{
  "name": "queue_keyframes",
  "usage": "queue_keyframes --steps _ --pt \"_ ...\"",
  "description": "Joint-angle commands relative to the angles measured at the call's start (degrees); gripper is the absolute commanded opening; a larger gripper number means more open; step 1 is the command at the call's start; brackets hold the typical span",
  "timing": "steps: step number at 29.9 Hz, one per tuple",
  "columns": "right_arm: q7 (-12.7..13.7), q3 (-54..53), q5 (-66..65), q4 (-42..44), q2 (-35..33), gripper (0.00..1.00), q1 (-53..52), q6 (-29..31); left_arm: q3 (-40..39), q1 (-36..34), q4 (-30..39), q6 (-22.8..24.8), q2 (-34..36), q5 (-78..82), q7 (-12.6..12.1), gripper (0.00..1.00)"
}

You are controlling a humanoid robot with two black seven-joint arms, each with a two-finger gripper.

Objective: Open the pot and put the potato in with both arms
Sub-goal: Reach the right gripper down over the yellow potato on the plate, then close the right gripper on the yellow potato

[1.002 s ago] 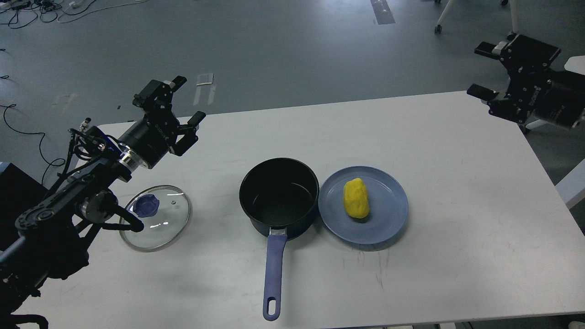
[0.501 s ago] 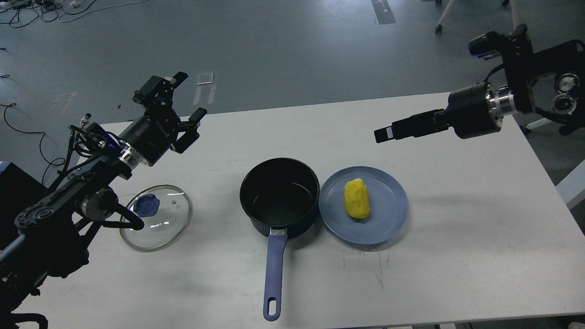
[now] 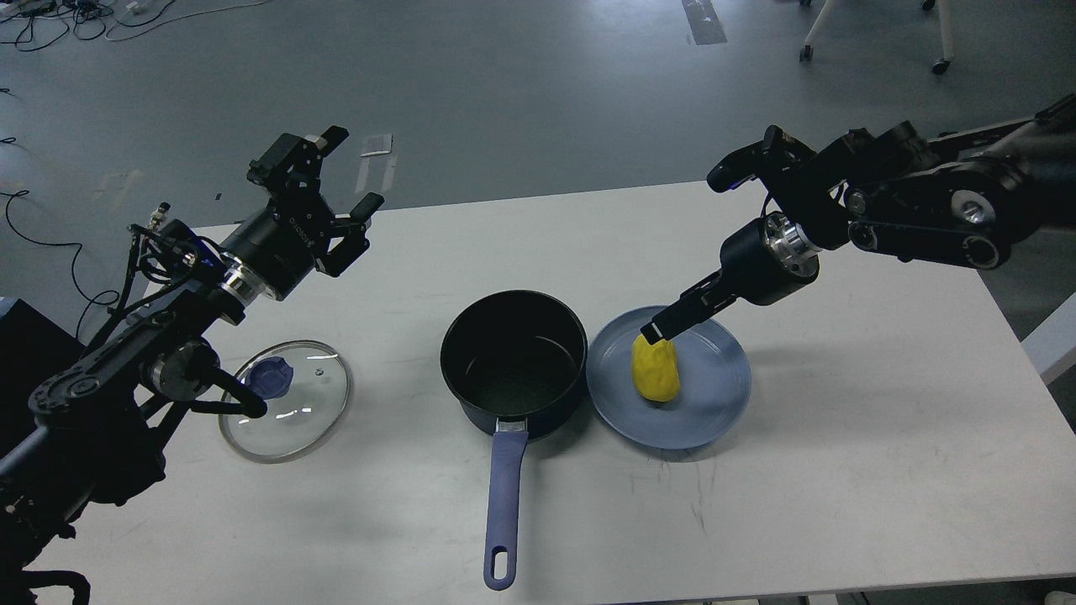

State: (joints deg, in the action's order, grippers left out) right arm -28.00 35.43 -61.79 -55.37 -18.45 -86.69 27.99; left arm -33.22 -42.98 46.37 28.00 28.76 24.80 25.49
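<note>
The dark blue pot (image 3: 513,357) stands open in the middle of the white table (image 3: 857,437), its handle (image 3: 503,504) pointing toward me. Its glass lid (image 3: 286,402) with a blue knob lies flat on the table to the left. The yellow potato (image 3: 656,368) lies on a blue plate (image 3: 714,412) just right of the pot. My right gripper (image 3: 656,329) reaches down toward the potato, still in the air above it; its fingers overlap, so their gap does not show. My left gripper (image 3: 346,175) is open and empty, raised above the table behind the lid.
My left arm's elbow (image 3: 181,374) hangs beside the lid's left edge. Bare table lies right of the plate and along the front. Cables lie on the grey floor at the far left, and chair legs (image 3: 807,34) stand at the far right.
My right arm has swung in from the far right edge and come down to the left, until its gripper tips are above the potato. My left gripper has risen slightly.
</note>
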Motion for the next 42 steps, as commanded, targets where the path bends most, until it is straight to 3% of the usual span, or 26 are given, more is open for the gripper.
queue_keyframes --steps 1,42 --pt "0.0 1.9 0.2 1.5 3.5 1.0 -0.1 0.0 -0.1 0.1 0.2 0.0 0.5 0.0 0.1 0.98" --pt "0.0 5.6 2.9 10.3 10.2 1.0 5.2 0.0 -0.6 0.1 0.4 0.0 1.7 -0.1 0.3 0.98"
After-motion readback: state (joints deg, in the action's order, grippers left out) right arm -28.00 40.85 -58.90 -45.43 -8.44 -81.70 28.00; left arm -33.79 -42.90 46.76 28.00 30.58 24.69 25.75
